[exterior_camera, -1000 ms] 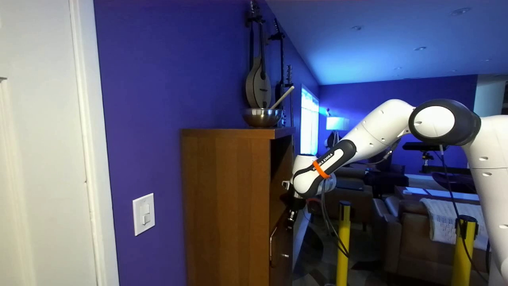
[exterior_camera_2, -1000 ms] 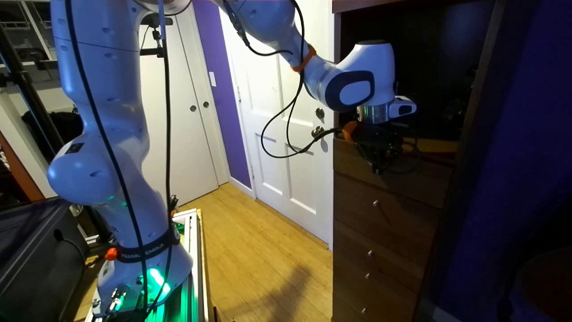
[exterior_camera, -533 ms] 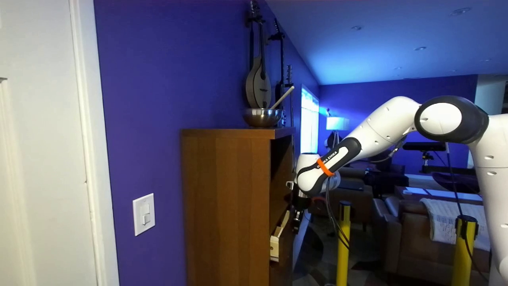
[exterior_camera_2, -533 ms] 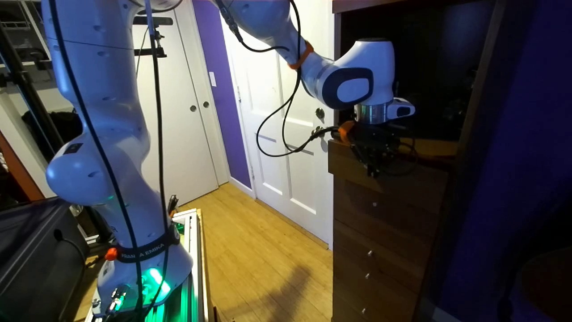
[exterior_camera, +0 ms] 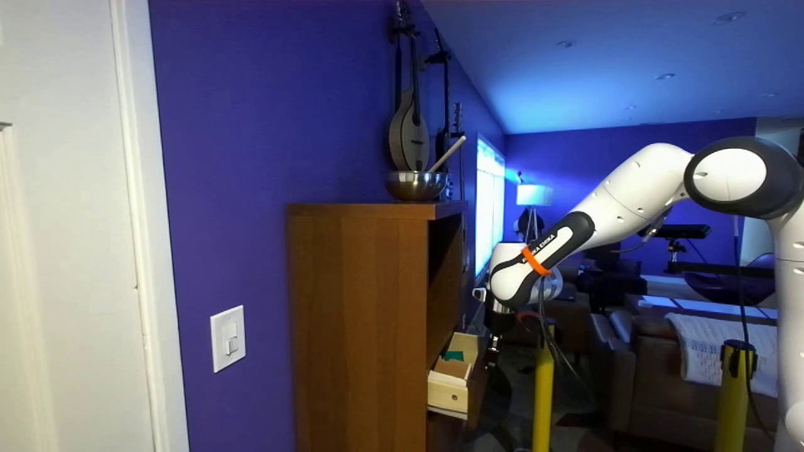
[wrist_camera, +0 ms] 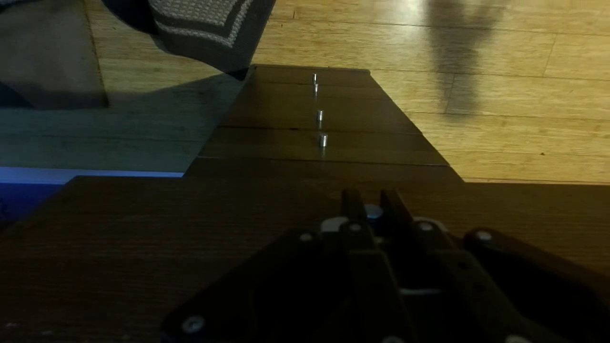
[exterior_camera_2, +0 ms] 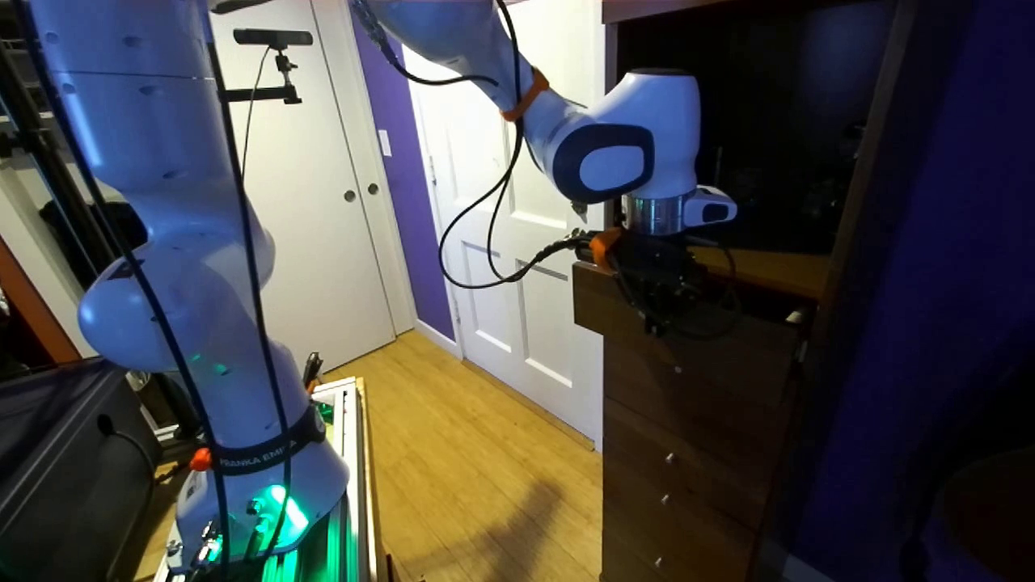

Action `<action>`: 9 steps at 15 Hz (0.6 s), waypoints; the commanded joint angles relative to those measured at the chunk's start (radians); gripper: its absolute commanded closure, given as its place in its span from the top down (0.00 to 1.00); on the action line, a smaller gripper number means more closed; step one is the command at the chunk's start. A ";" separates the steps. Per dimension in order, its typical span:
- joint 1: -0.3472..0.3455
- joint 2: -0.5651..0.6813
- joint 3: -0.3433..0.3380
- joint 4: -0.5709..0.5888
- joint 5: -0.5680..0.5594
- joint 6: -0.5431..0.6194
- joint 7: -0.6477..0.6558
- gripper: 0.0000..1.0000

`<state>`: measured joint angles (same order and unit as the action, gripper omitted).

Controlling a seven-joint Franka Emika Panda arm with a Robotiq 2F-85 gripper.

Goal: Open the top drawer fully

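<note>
The top drawer stands partly out of the tall brown cabinet (exterior_camera: 361,333). Its pale box side (exterior_camera: 448,397) and its brown front (exterior_camera: 477,386) show in an exterior view. Its front also juts past the lower fronts in an exterior view (exterior_camera_2: 593,301). Something green (exterior_camera: 453,356) lies inside. In the wrist view, the drawer's round metal knob (wrist_camera: 373,211) sits between my fingers. My gripper (wrist_camera: 371,194) is shut on this knob, pointing down in front of the drawer. In both exterior views the gripper (exterior_camera: 493,359) is dark and the knob is hidden.
A metal bowl (exterior_camera: 416,186) with a stick stands on the cabinet top. Lower drawers (exterior_camera_2: 687,420) with small knobs are below. A white door (exterior_camera_2: 505,194) is beside the cabinet. Yellow posts (exterior_camera: 543,395) stand behind the arm. Cables (exterior_camera_2: 485,284) loop from the wrist.
The top drawer has slid out from nearly closed, showing its pale side and inside. My gripper and arm have moved back from the cabinet with it, the gripper staying at the knob.
</note>
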<state>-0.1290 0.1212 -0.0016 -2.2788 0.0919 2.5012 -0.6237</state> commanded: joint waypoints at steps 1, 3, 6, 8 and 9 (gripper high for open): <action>-0.037 -0.042 -0.052 -0.095 -0.006 0.023 -0.082 0.04; -0.038 -0.064 -0.072 -0.126 -0.007 0.024 -0.096 0.04; -0.039 -0.092 -0.103 -0.168 -0.019 0.030 -0.116 0.04; -0.040 -0.105 -0.119 -0.188 -0.028 0.029 -0.123 0.04; -0.041 -0.111 -0.127 -0.197 -0.030 0.030 -0.129 0.04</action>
<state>-0.1302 0.0083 -0.0681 -2.4227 0.1001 2.5008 -0.6930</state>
